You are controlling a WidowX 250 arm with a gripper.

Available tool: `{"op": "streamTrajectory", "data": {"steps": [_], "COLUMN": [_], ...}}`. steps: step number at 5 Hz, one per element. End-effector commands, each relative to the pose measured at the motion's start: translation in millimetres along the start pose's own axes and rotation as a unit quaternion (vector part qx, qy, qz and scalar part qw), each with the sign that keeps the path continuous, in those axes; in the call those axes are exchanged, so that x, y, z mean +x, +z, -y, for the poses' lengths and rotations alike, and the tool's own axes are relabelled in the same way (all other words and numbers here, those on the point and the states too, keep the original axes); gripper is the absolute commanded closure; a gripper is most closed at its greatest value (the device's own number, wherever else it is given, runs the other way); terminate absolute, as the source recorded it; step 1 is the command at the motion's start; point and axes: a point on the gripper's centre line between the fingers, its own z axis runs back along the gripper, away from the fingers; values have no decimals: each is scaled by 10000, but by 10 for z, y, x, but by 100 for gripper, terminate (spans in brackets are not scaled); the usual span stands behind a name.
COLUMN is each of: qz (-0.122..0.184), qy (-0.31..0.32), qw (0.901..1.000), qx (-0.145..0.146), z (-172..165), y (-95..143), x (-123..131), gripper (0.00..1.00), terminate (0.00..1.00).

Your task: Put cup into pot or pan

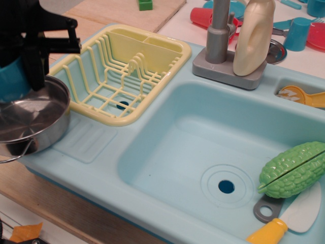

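Note:
My black gripper (23, 61) is at the far left, shut on the bright-blue cup (12, 81). The cup is upright and hangs just above the back left part of the shiny steel pot (38, 119), partly cut off by the frame's left edge. Its handle is out of view. The pot stands on the left drainboard of the light-blue toy sink (203, 147), with its wire loop handle toward the front.
A yellow dish rack (122, 76) stands right of the pot. A grey faucet (218, 35) and cream bottle (252, 38) are at the back. A green gourd (293, 169) and a yellow-handled knife (284, 218) lie in the basin. Red and teal cups stand behind.

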Motion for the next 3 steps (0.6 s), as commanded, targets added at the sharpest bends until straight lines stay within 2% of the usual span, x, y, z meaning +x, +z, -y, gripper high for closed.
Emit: {"op": "streamTrajectory", "data": {"steps": [1, 2, 3], "qz": [4, 4, 4], "qy": [129, 129, 129], "qw": [9999, 9999, 9999], "qx": [-13, -13, -13], "z": [-42, -42, -42], "y": [10, 10, 10], "x": [-9, -9, -9], "gripper": [0, 0, 0], "terminate": [0, 0, 100]}}
